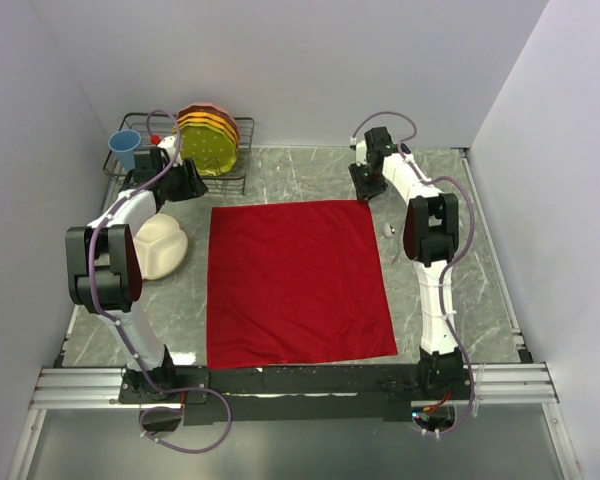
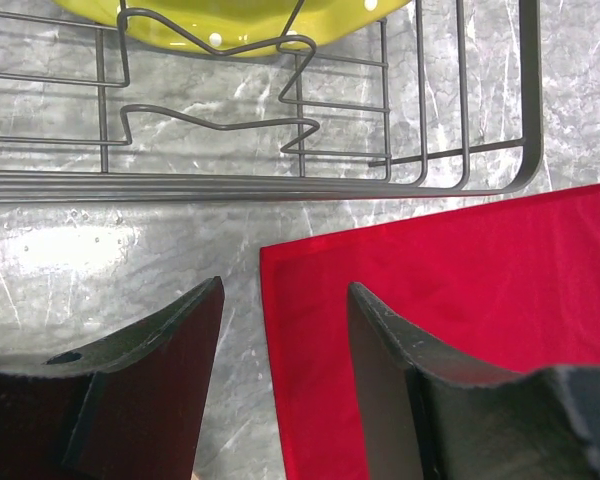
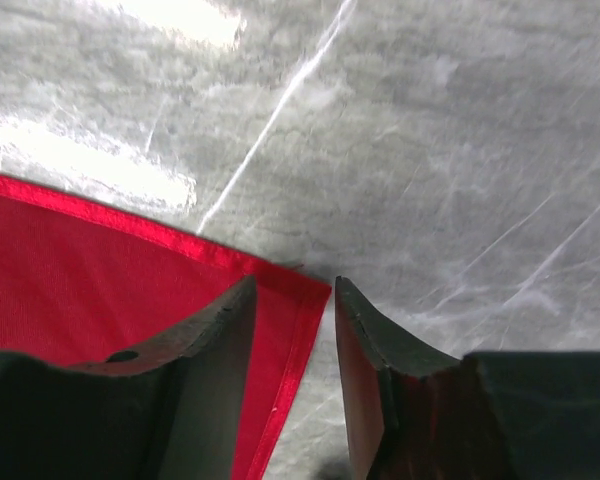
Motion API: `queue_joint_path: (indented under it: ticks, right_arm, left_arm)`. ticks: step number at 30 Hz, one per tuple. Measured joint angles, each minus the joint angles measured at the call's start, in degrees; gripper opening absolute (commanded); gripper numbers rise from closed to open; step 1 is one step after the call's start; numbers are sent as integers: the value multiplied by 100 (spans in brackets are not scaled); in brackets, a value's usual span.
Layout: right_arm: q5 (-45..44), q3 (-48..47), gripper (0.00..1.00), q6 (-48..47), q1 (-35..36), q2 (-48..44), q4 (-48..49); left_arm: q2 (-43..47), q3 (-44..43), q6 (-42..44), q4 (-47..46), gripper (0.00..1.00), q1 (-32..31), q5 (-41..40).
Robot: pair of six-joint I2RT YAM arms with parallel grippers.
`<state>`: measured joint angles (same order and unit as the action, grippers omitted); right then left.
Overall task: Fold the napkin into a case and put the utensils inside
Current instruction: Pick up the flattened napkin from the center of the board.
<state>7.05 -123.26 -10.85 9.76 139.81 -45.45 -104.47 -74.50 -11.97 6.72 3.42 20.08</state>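
Note:
The red napkin (image 1: 298, 280) lies spread flat in the middle of the table. My left gripper (image 1: 194, 186) is open well above the table, near its far left corner; in the left wrist view the open gripper (image 2: 283, 286) straddles the napkin's (image 2: 460, 280) left edge. My right gripper (image 1: 368, 190) is open at the far right corner; in the right wrist view the gripper (image 3: 294, 283) straddles the napkin's (image 3: 90, 290) hemmed corner. Neither holds anything. A small silver utensil piece (image 1: 390, 232) shows beside the right arm, mostly hidden.
A cream divided plate (image 1: 160, 248) sits left of the napkin. A wire dish rack (image 1: 242, 150) at the back left holds yellow and orange plates (image 1: 208, 135), with a blue cup (image 1: 126, 148) in its left end. The rack (image 2: 280, 185) lies just beyond my left fingers. White walls enclose the table.

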Motion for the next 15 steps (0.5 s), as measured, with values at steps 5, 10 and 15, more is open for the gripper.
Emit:
queue_joint_path:
  ticks: [5,10,15]
  right_arm:
    - [-13,-136,43,101,0,96,-275]
    - [-98,-216,42,234,0,149,-461]
    - [-151,-562,44,354,0,330,-702]
  left_arm:
    - [0,0,-63,0,57,4,7]
    - [0,0,-85,2,57,11,20]
    - [-4,0,-85,24,57,15,22]
